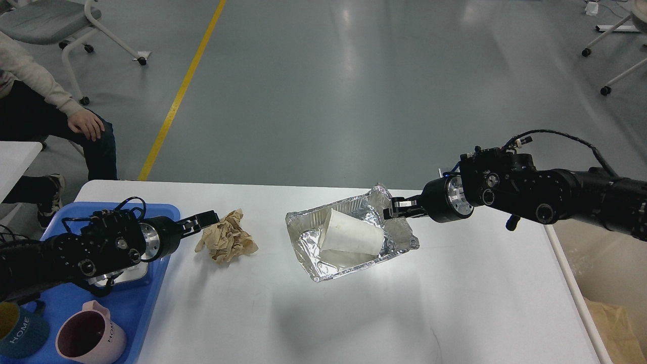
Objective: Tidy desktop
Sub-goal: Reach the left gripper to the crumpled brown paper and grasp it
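The white desktop point(455, 303) holds a crumpled brown paper ball point(228, 238) left of the middle. A foil tray point(309, 253) with a white paper cup point(352, 234) lying on its side in it is at the centre. My right gripper point(391, 210) comes in from the right and is shut on the foil tray's far right rim. The tray is tilted and casts a shadow on the table below it. My left gripper point(206, 220) comes in from the left, open, with its tips at the paper ball's upper left edge.
A blue tray point(151, 298) at the left edge holds a steel box point(132, 270) partly under my left arm, a pink mug point(91, 338) and a dark mug point(17, 336). A beige bin point(614, 323) stands off the right edge. A seated person point(76, 121) is at far left.
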Controlling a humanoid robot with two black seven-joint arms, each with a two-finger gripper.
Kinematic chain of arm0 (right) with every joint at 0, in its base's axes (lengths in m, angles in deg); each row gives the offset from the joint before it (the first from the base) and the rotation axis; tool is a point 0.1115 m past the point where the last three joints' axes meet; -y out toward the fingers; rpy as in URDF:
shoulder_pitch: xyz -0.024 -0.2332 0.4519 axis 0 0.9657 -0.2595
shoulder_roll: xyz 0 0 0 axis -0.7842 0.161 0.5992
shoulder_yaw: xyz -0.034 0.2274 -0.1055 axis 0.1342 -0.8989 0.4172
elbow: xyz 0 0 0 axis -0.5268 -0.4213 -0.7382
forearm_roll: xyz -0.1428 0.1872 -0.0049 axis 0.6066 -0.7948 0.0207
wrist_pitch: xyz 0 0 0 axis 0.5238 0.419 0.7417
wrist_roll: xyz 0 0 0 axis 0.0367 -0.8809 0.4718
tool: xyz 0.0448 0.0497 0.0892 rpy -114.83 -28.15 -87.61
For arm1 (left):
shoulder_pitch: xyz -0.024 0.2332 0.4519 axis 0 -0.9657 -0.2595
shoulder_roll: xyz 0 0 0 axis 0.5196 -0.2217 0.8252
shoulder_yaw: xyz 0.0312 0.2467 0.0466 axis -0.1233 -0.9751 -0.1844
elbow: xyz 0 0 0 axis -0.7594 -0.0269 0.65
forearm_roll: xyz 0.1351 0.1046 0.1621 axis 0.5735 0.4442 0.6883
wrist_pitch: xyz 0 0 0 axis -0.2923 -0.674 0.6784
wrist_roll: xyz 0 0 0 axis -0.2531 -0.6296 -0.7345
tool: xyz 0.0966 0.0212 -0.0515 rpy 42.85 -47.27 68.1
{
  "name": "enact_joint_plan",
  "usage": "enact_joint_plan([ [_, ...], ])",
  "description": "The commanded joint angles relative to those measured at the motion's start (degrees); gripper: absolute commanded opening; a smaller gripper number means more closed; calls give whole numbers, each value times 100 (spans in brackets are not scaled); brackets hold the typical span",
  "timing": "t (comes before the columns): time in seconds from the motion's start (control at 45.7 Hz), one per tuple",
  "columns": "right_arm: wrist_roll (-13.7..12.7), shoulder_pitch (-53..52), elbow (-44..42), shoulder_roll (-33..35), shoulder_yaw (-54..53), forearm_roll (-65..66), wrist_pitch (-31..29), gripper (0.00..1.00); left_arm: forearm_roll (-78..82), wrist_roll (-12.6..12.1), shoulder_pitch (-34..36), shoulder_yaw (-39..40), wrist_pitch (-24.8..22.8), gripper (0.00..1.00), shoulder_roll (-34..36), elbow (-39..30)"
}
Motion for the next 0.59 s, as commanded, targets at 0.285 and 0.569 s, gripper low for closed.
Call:
enact_joint_plan([
  [0.285, 1, 88, -8, 0, -20, 0, 37, 0, 0, 25, -140, -642, -33, 92, -690, 855],
  [0.569, 1, 97, 9, 18, -63, 0, 55, 0, 9, -27, -386, -668, -42, 69, -1199, 1408],
])
